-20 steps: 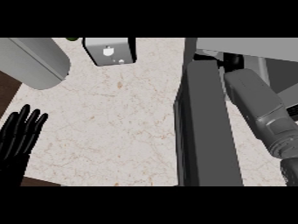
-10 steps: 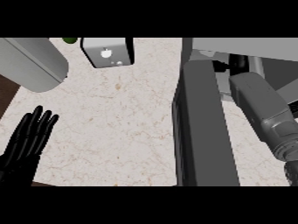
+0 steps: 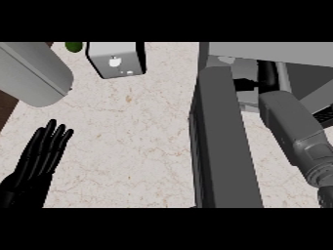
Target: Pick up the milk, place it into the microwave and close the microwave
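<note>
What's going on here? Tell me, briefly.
The right robot hand reaches past the open door into the microwave, mostly hidden; whether it holds anything can't be seen. The left robot hand rests open at the lower left, over the counter.

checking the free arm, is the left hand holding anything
No, the left hand lies open with straight fingers above the bare counter, nothing in it.
</note>
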Action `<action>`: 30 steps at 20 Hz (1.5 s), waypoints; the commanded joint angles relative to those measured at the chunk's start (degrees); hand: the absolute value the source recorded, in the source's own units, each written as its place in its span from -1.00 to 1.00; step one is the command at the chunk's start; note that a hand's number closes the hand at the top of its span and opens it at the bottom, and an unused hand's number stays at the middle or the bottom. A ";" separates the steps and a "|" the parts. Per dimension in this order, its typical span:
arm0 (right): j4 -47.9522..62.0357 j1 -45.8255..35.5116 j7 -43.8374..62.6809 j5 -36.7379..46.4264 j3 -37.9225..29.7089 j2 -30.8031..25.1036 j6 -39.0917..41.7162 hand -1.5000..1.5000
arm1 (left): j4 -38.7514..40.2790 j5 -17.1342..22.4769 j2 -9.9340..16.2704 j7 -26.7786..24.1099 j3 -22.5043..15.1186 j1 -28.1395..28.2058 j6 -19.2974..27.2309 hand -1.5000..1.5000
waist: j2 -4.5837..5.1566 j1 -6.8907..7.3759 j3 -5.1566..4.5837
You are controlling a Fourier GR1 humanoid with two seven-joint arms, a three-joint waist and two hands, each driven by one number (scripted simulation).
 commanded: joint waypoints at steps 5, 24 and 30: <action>-1.03 4.25 -4.94 -1.81 -1.91 2.11 2.94 -1.00 | 1.86 0.00 1.54 -0.83 0.15 0.17 -1.09 -1.00 | -0.89 -1.57 -0.09; -4.75 19.29 -17.18 -1.52 -0.55 4.83 18.88 -1.00 | 17.61 -8.67 2.45 -3.58 -9.60 -10.67 -5.37 1.00 | -3.07 -6.85 -0.31; -12.03 25.71 -13.96 -2.01 1.49 3.69 24.35 -1.00 | 24.15 -10.05 -0.01 -1.11 -10.55 -15.56 -3.36 1.00 | -3.65 -8.31 -0.41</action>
